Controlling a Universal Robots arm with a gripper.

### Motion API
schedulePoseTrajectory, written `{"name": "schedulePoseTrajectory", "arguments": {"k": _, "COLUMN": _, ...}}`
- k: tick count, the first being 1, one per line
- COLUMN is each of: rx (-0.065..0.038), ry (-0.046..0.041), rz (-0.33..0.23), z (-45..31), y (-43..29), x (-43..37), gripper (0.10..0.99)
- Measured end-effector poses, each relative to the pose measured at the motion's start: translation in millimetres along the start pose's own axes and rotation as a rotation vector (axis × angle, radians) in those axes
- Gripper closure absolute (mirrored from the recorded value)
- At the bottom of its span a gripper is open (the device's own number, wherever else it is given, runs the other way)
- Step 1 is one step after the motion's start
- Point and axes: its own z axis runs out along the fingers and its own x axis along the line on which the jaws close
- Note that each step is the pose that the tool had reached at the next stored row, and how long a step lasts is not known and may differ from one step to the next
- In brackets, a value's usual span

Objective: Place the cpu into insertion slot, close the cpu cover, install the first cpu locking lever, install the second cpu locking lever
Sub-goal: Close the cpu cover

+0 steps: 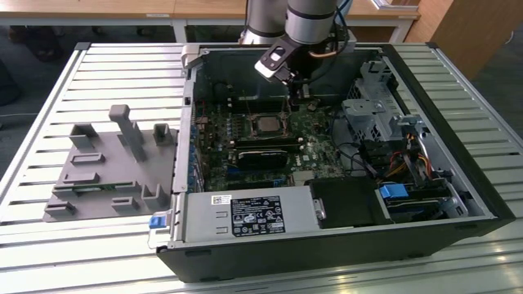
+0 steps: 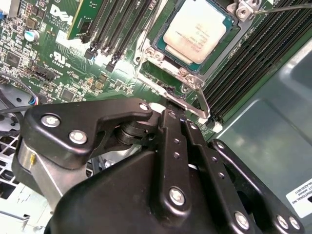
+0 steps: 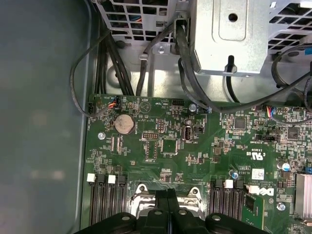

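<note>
Gripper: black metal linkage gripper (image 2: pixel 176 116), jaws closed together, can't tell whether gripping anything (tips by the socket's edge).
Cpu: small square silver-grey cpu (image 1: pixel 266 124), seated in the dark square insertion slot (image 2: pixel 157 52), centre of exterior view.
Advice: press the thin silver metal bar (image 2: pixel 185 100) steadily, I judge, without slipping off.

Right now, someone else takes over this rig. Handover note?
Gripper: shut, tips down at the socket's edge, right by a silver locking lever. I cannot tell whether it pinches that lever.
Cpu: lying in the insertion slot, metal top up.
Cpu cover: still raised, not yet down over the cpu.
Second lever: thin rod by the cover's other corner; latch not visible.
Done: cpu placed.
Left: cover, then both levers; neither is seen latched.
</note>
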Motion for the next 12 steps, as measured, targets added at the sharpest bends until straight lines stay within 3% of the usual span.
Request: {"name": "schedulePoseTrajectory", "arguments": {"k": 12, "rx": 0.000, "ry": 0.0000, "rz": 0.000, "z": -0.1, "y": -4.4, "x": 0.2, "gripper": 0.980}}
